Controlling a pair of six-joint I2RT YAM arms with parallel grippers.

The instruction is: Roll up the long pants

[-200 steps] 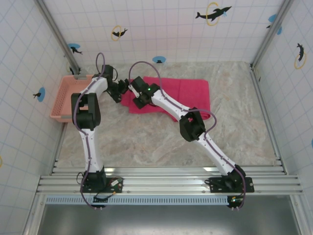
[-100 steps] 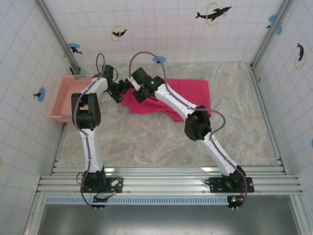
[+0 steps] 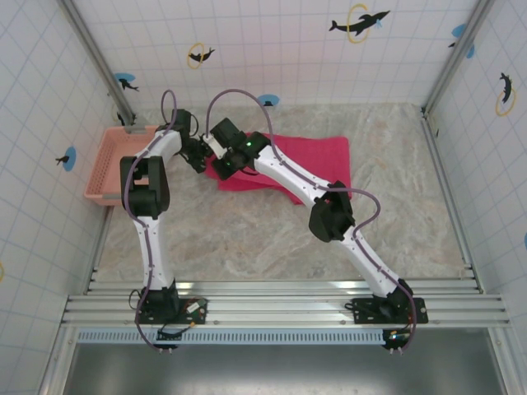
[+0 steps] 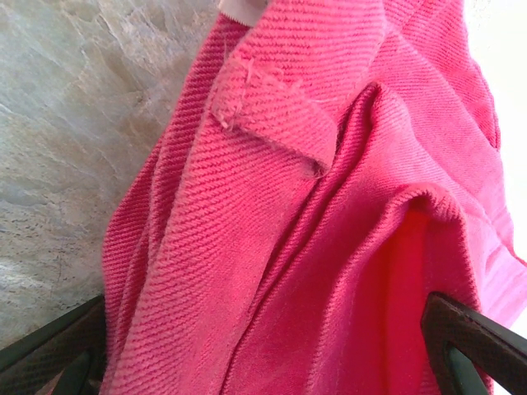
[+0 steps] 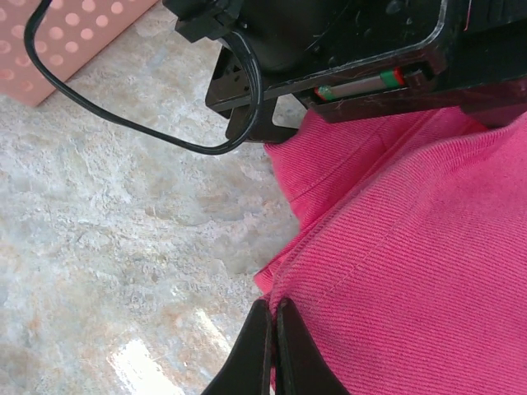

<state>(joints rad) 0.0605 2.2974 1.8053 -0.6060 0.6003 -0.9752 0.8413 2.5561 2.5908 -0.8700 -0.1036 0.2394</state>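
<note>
Pants (image 3: pixel 317 152) run left-right; both grippers at left end.
Left gripper (image 4: pixel 263 341) spread astride cloth, right gripper (image 5: pixel 268 329) clamped on hem.

long pants (image 3: pixel 317 156) left end hidden under right pincer (image 3: pixel 216 163)

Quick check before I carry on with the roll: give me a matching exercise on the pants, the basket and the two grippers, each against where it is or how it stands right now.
Things
1. pants
2. basket
3. left gripper
4. right gripper

Place or state
A. fingers pressed together at the hem of the pink cloth
B. at the left edge of the table
C. fingers wide apart, pink cloth between them
D. lying across the far middle of the table

Pairs: 1-D, 2-B, 3-C, 4-A
</note>
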